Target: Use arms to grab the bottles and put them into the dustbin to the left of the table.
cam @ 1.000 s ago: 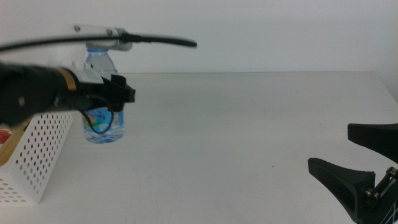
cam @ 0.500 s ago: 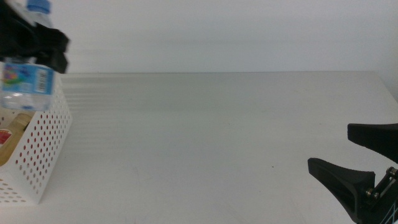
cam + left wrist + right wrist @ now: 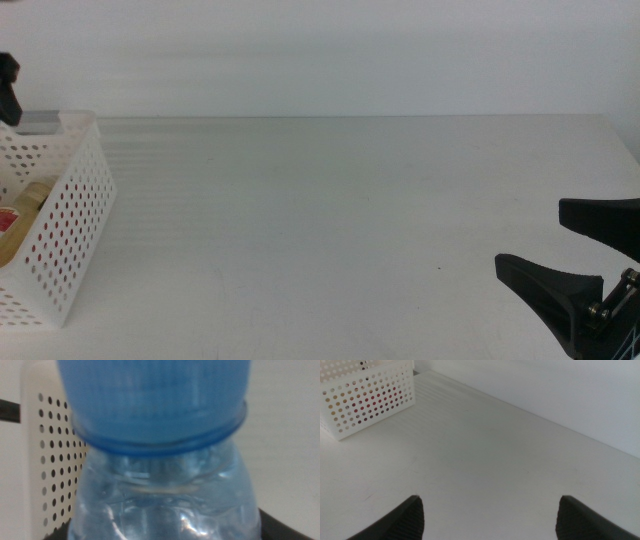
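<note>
We held the water bottle [image 3: 160,460] clamped in the left jaws beside the dustbin [image 3: 60,230]; release comes next; right jaws [image 3: 585,265] apart at five o'clock.

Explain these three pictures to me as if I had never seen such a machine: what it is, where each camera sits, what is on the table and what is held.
This is a robot with two arms at a white table, each ending in a two-fingered claw. The middle view looks forward and down over the table. At its left stands a white perforated dustbin with a yellow bottle showing inside. The right claw waits open at the lower right, holding nothing. The other two pictures come from cameras on the wrists. The right wrist view shows the bare table and the dustbin in the distance. The left wrist view is filled by a clear water bottle with a blue cap, held in the left claw beside the dustbin.
</note>
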`<action>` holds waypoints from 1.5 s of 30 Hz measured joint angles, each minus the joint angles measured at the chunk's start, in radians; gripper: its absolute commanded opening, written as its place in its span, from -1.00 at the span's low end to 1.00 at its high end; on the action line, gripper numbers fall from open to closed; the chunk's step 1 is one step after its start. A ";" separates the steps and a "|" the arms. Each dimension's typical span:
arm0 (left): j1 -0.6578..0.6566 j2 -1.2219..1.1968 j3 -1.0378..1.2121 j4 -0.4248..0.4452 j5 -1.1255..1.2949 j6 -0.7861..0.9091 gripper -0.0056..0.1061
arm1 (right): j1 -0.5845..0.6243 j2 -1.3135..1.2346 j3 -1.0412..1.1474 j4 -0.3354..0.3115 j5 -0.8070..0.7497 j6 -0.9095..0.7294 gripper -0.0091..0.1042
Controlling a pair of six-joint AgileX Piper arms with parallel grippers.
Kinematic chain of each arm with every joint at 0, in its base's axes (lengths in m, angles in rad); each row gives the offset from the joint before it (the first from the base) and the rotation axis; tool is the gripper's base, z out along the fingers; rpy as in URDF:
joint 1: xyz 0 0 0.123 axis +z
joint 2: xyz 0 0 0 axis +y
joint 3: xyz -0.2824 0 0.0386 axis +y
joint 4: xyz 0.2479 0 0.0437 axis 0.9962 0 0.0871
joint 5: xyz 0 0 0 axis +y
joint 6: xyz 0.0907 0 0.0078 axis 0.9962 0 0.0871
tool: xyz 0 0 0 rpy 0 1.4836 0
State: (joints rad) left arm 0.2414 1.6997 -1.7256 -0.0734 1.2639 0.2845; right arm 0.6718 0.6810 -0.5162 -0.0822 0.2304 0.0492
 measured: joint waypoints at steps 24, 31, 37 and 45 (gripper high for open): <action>0.042 0.220 0.095 0.053 -0.030 0.028 -0.96 | 0.000 0.000 0.000 0.000 0.000 0.000 0.46; 0.042 0.247 0.095 0.043 -0.039 0.035 -0.48 | 0.000 0.000 0.000 0.000 0.000 0.000 0.46; 0.042 0.247 0.095 0.038 -0.039 0.049 0.43 | 0.000 0.000 0.000 0.000 0.000 0.000 0.46; 0.037 0.230 0.085 -0.005 -0.040 0.054 0.72 | 0.000 0.000 0.000 0.000 0.000 0.000 0.46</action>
State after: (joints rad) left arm 0.2788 1.9296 -1.6403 -0.0786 1.2242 0.3381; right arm 0.6718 0.6810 -0.5162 -0.0822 0.2304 0.0492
